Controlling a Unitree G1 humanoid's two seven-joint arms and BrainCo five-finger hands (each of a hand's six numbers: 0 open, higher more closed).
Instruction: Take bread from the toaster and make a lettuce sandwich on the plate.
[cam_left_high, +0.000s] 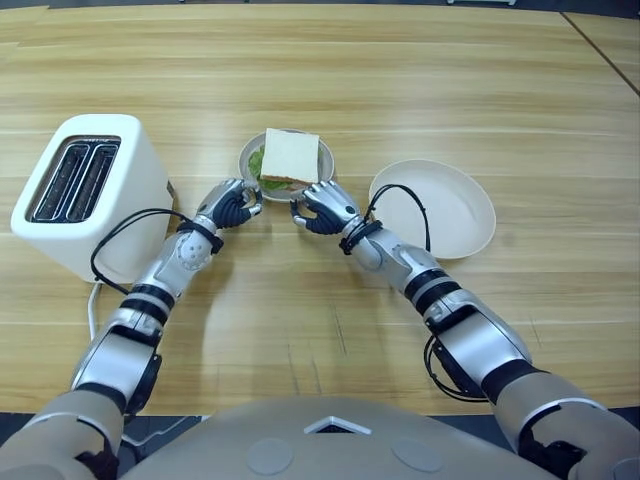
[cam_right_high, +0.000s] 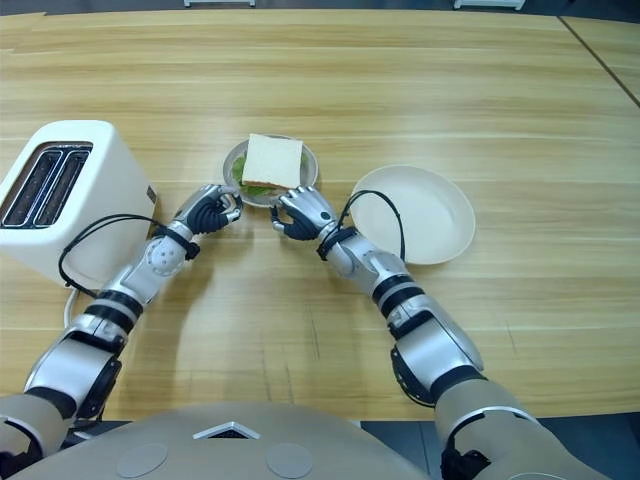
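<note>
A small grey plate in the middle of the table holds a sandwich: a white bread slice on top with green lettuce showing at its left edge. The white toaster stands at the left, both slots dark and with no bread showing. My left hand rests just in front of the plate's left rim, fingers curled and holding nothing. My right hand sits at the plate's front right rim, fingers curled too, nothing in them.
A larger cream plate, bare, lies to the right of the small plate, beside my right forearm. The toaster's white cord runs down at its front left. The wooden table stretches wide behind the plates.
</note>
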